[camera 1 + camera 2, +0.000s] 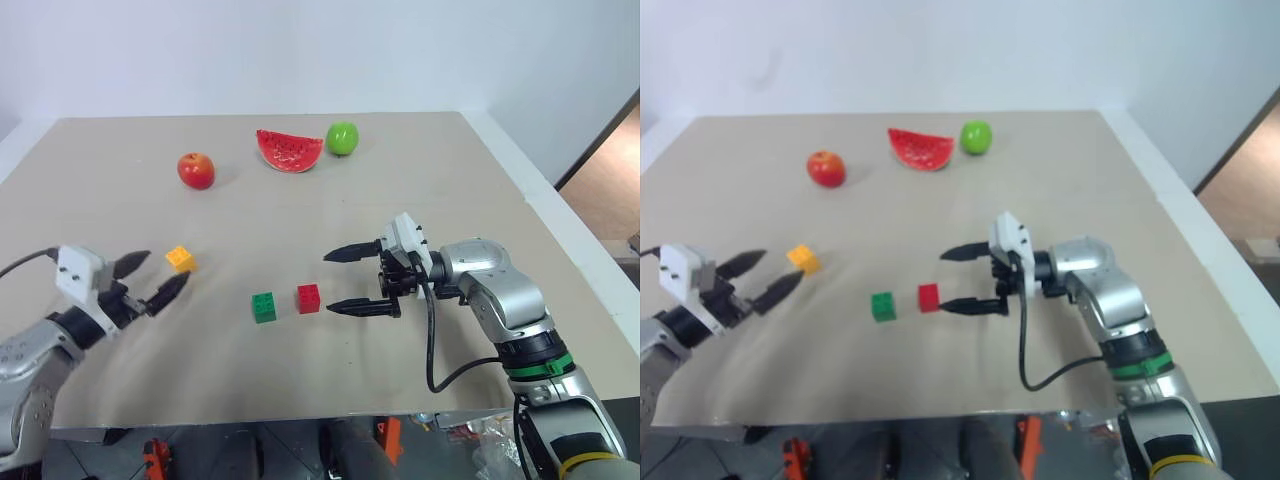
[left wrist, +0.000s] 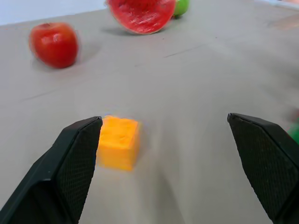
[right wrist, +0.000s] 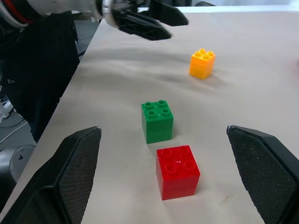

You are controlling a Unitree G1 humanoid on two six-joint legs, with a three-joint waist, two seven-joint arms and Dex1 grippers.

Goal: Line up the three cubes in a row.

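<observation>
Studded plastic cubes, I count three on the tan table [image 1: 420, 180]: a red studded cube [image 1: 308, 298] touching nothing, a green studded cube [image 1: 264, 307] just left of it, an orange-yellow studded cube [image 1: 180, 259] farther left and slightly farther away; my left gripper [image 1: 152, 280] sits released near the orange one; my right gripper [image 1: 342, 281] gapes just right of the red; far off, one red apple [image 1: 196, 170], one watermelon slice [image 1: 289, 150], one green apple [image 1: 342, 138].

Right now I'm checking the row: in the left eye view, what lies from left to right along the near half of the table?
Left end effector → yellow cube → green cube → red cube → right end effector.
</observation>
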